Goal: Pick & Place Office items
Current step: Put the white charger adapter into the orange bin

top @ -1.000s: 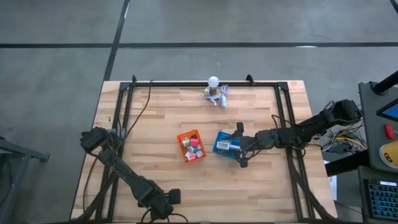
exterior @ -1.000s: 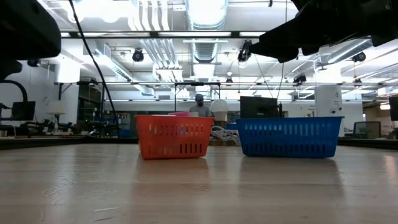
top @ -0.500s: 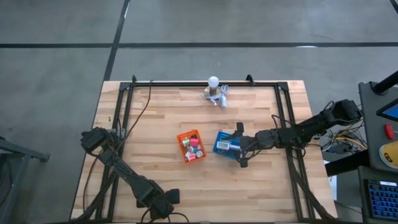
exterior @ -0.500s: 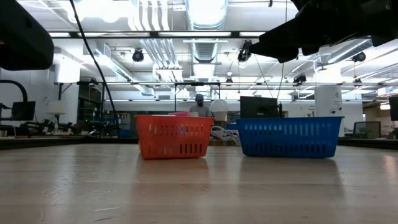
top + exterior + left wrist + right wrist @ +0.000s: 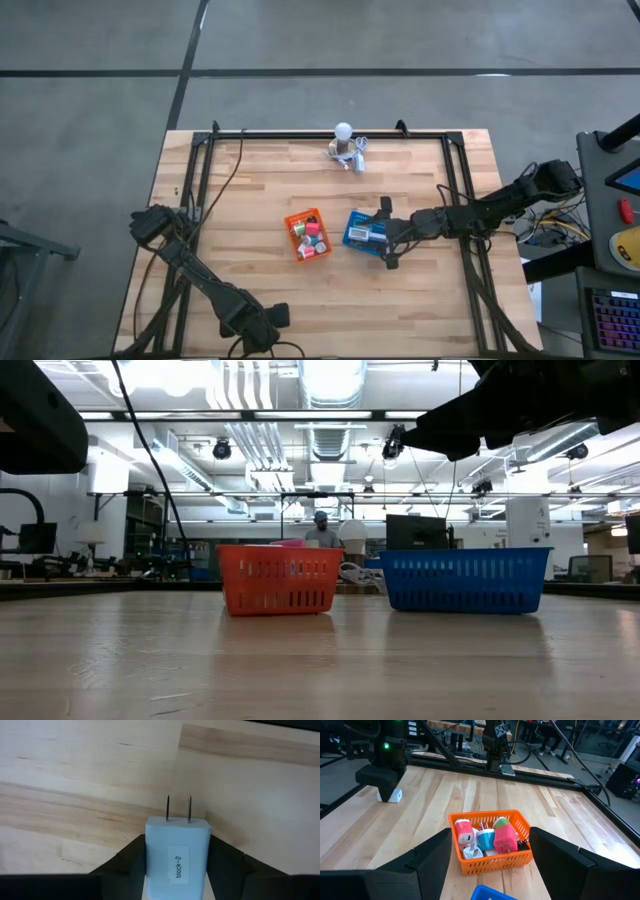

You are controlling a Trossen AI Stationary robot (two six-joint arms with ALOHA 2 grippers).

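Grey concrete floor (image 5: 100,60) (dark seams) surrounds the wooden table (image 5: 260,180); ceiling lights (image 5: 330,380) glare.

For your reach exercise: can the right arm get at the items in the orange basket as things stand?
Probably yes: the right gripper, open over the blue basket, faces the orange basket next to it, open-topped, nothing between.

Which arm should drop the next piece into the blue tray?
Left. The left gripper is shut on a pale blue charger near the table's front edge, though far from the blue tray. The right gripper is open and empty beside that tray.
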